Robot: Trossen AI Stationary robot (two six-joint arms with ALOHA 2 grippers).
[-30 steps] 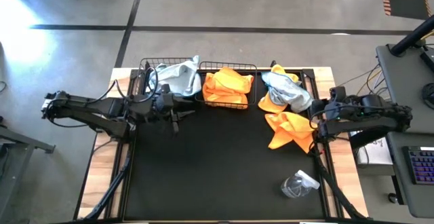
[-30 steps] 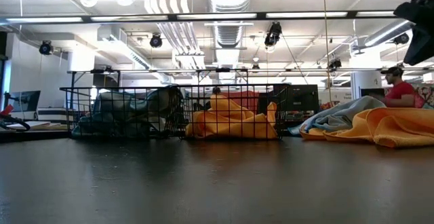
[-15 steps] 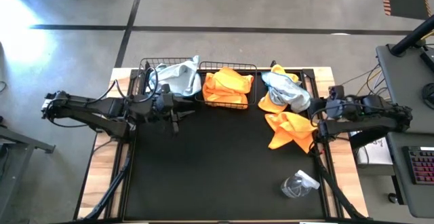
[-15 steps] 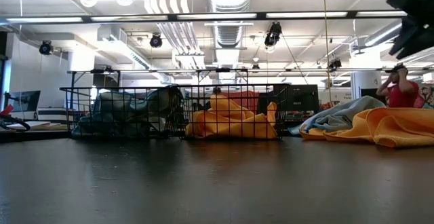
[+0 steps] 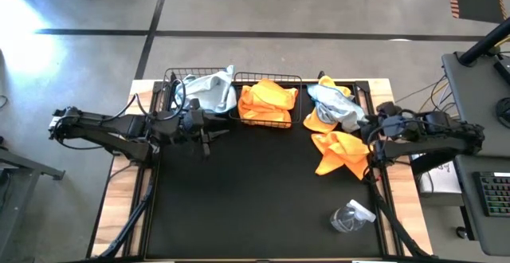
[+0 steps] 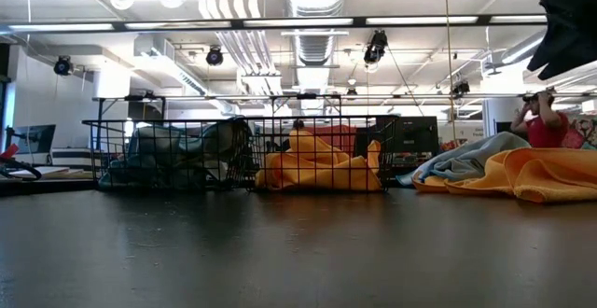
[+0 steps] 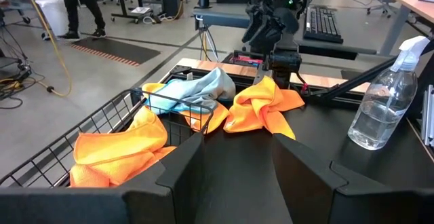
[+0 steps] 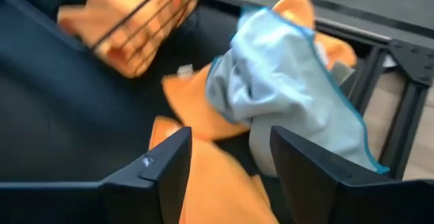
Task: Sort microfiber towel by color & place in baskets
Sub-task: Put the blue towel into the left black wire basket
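Note:
Two black wire baskets stand side by side at the table's far edge. The left basket (image 5: pixel 177 88) holds a pale blue-grey towel (image 5: pixel 205 90); the right basket (image 5: pixel 268 118) holds orange towels (image 5: pixel 267 101). At the far right lies a loose pile: a blue-grey towel (image 5: pixel 335 104) (image 8: pixel 298 81) on top of orange towels (image 5: pixel 341 153) (image 8: pixel 203 176). My right gripper (image 5: pixel 368 127) (image 8: pixel 230 166) hovers open above this pile, with nothing between its fingers. My left gripper (image 5: pixel 209 132) (image 7: pixel 237 163) waits open above the mat, near the left basket.
A clear spray bottle (image 5: pixel 349 216) (image 7: pixel 383 105) lies on the mat near the right front corner. The black mat's middle (image 5: pixel 255 191) is bare. Black frame rails (image 5: pixel 381 191) run along both sides of the table. A person in red (image 6: pixel 543 121) shows in the room beyond the table.
My right gripper has opened its fingers part way and has shifted a little toward the table's left, over the towel pile at the far right. The towels lie as before.

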